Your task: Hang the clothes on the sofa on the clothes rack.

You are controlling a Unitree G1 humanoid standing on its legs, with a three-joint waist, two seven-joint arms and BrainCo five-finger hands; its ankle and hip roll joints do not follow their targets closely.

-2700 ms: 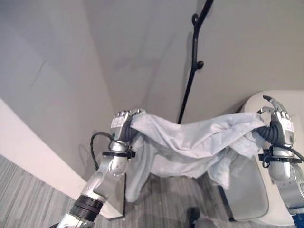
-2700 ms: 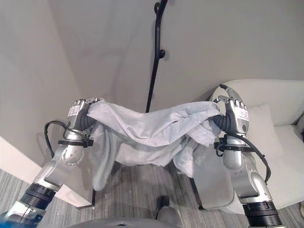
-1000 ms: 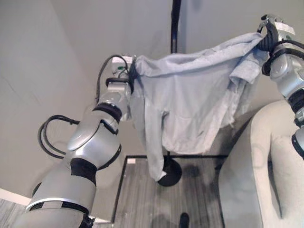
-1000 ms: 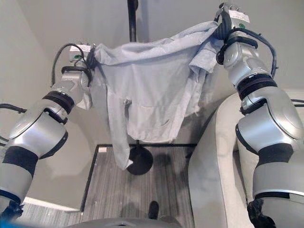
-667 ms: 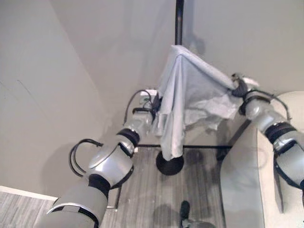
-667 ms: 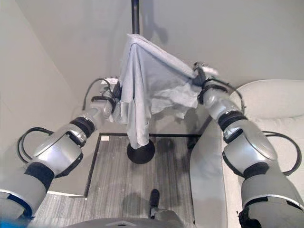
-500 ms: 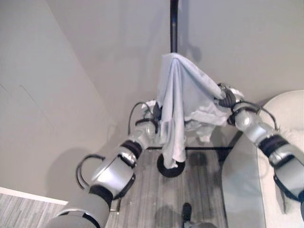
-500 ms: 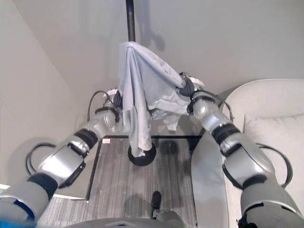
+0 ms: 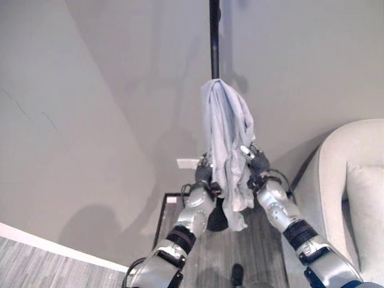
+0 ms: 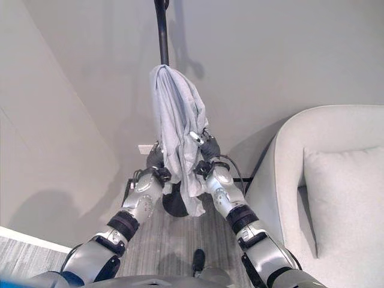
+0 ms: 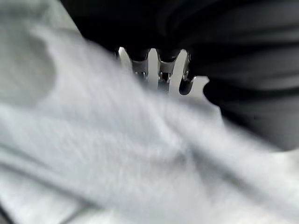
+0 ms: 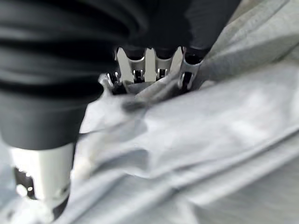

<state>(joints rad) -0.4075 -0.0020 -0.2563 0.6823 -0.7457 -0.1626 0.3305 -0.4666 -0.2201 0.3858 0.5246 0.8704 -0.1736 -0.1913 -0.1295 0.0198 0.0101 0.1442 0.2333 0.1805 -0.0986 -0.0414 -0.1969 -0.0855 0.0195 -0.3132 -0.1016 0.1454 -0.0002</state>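
A light grey-blue garment (image 10: 177, 114) hangs in a narrow bunch from a peg on the black clothes rack pole (image 10: 162, 30). Its lower end reaches down toward the rack's round base (image 10: 176, 207). My left hand (image 10: 155, 161) sits at the garment's lower left side and my right hand (image 10: 207, 149) at its lower right, close together. In the right wrist view the open fingers (image 12: 148, 70) rest against a fold of the cloth (image 12: 224, 126). In the left wrist view the open fingers (image 11: 159, 70) sit behind blurred cloth (image 11: 93, 140).
A pale sofa (image 10: 300, 150) with a cushion (image 10: 351, 198) stands at the right, close to my right arm. Grey walls meet in a corner behind the rack. A wall socket (image 9: 187, 163) sits low on the wall, and a white ledge (image 9: 48, 249) runs at the lower left.
Both hands have come down and together from a wide, raised spread. The garment, stretched between them before, now drapes from the rack's peg in a narrow bunch. The camera view has shifted too.
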